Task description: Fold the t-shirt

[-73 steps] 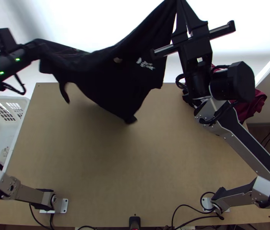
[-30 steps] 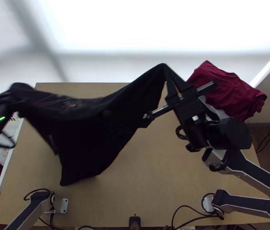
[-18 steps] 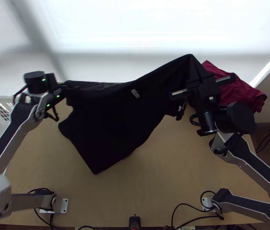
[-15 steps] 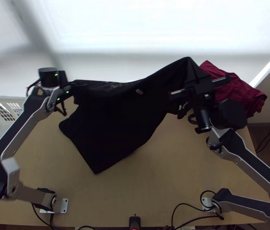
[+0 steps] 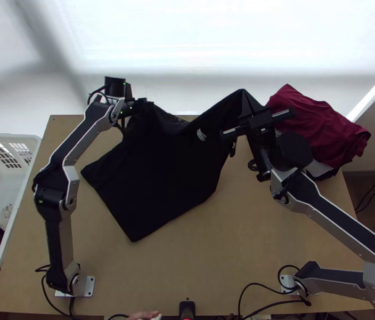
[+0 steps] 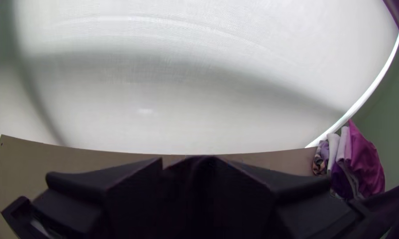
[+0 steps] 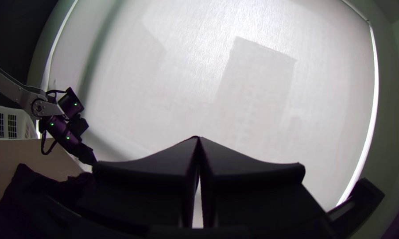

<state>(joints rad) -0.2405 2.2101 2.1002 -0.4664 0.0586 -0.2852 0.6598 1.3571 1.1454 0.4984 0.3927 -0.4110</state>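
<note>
The black t-shirt (image 5: 161,170) hangs between both grippers near the table's far edge, its lower part lying on the wood with a corner toward the near side. My left gripper (image 5: 147,106) is shut on its upper left part; in the left wrist view the left gripper (image 6: 188,163) has dark cloth between its fingers. At the upper right, my right gripper (image 5: 245,98) holds another part, raised to a peak. In the right wrist view the right gripper (image 7: 198,144) has its tips together on a bit of cloth, and the black t-shirt (image 7: 35,190) drapes off to one side.
A dark red cloth pile (image 5: 320,128) lies at the table's far right corner, close to the right gripper. A white basket (image 5: 14,213) with some cloth inside stands at the left. Bare wood (image 5: 230,245) spans the near part of the table (image 5: 107,266). A person's hand shows at the near edge.
The shirt came down from its raised, swinging position, and its lower part now rests on the table. My left gripper moved right, toward the right one, which recently shifted slightly left.
</note>
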